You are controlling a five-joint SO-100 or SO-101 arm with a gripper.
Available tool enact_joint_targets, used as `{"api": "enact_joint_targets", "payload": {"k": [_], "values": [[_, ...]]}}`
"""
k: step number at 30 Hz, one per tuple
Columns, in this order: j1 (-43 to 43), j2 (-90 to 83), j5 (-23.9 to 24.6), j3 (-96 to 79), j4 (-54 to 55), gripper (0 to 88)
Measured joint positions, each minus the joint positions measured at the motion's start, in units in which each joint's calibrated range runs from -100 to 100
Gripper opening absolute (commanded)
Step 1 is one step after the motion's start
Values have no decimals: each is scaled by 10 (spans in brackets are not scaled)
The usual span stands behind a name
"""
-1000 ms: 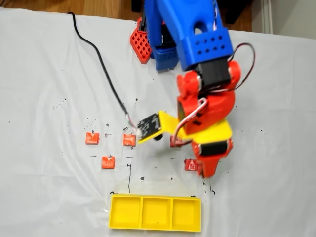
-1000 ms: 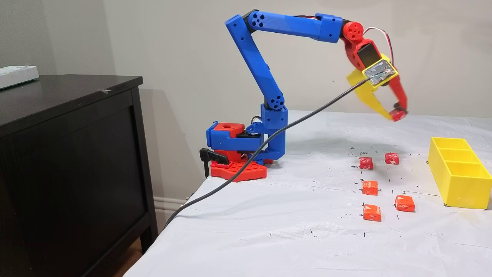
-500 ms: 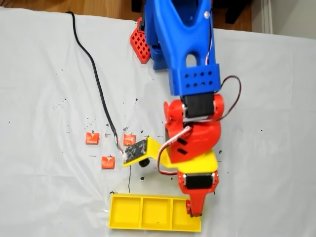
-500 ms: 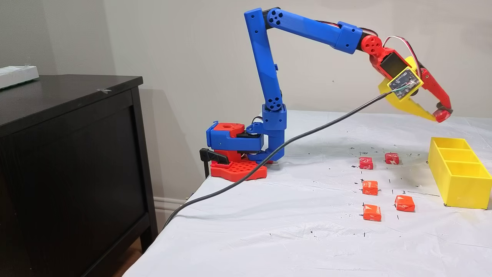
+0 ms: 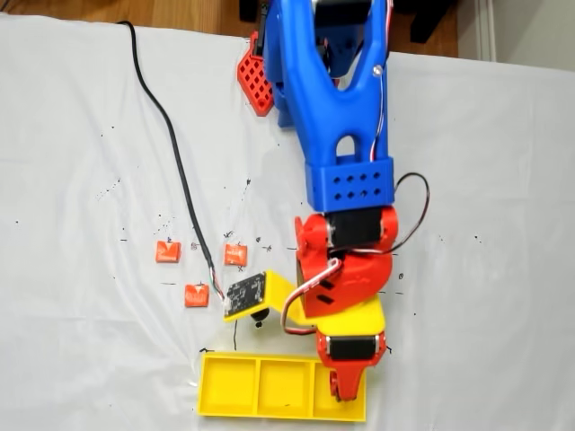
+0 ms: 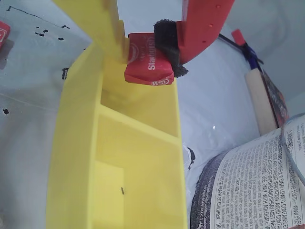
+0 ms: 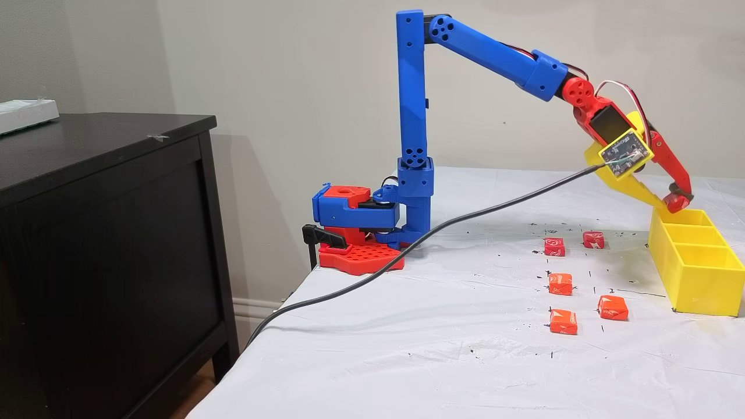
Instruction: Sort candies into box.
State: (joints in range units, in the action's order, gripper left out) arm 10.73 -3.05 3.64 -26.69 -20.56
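Pinching a small red wrapped candy (image 6: 148,66) between closed jaws, the gripper (image 6: 147,47) needed centring over the low yellow plastic box's (image 6: 76,157) end compartment before releasing.

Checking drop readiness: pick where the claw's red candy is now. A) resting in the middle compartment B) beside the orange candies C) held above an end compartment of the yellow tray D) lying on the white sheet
C: in the wrist view the claw pinches the red candy over the end compartment of the yellow tray, not yet released.
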Motion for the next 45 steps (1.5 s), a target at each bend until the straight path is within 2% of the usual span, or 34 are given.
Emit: {"api": "enact_joint_targets", "payload": {"k": [9, 17, 22, 28, 29, 39, 45], "values": [[0, 8, -9, 10, 0, 161], [0, 8, -12, 10, 0, 236], [0, 8, -14, 10, 0, 199], [0, -2, -14, 10, -27, 12], [0, -9, -14, 10, -38, 2], [5, -80, -6, 24, -165, 2], [29, -69, -28, 98, -335, 2]]}}
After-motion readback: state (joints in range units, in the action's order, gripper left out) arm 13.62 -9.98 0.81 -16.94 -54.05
